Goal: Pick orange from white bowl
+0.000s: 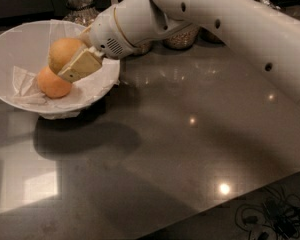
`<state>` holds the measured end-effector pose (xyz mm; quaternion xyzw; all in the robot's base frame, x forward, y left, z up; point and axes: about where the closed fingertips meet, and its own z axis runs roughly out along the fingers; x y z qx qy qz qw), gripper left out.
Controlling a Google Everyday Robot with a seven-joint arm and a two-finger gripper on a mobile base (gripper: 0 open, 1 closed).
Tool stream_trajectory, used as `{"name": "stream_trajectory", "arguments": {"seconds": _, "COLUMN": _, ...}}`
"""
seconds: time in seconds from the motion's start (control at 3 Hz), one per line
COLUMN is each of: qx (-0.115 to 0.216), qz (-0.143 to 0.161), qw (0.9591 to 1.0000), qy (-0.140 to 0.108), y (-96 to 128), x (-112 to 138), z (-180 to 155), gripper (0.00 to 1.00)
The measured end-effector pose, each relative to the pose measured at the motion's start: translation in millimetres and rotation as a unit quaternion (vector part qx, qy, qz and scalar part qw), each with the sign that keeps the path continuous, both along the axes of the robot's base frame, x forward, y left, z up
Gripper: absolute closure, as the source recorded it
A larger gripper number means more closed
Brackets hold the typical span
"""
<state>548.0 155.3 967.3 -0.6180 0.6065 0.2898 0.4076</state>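
Note:
The white bowl (7, 59) stands at the left on the dark table, lined with crumpled white napkins. The paler orange (61, 51) is held above the bowl's floor by my gripper (66, 64). One cream fingertip (80, 66) lies across the orange's front; the other finger is hidden behind the fruit. A deeper reddish-orange fruit (51, 84) rests in the bowl just below and to the left of it. My white arm reaches in from the upper right.
Glass jars of grains (79, 1) stand behind the bowl and under my arm (182, 36). The glossy dark tabletop (180, 134) stretches to the right and front. Cables (270, 219) lie on the floor past the table's front right edge.

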Motion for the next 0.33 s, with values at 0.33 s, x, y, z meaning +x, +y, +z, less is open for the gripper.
{"name": "stream_trajectory", "arguments": {"seconds": 0.33, "qx": 0.0, "qz": 0.0, "qw": 1.0, "qy": -0.001, "y": -0.4, "x": 0.2, "z": 0.5, "gripper": 1.0}}
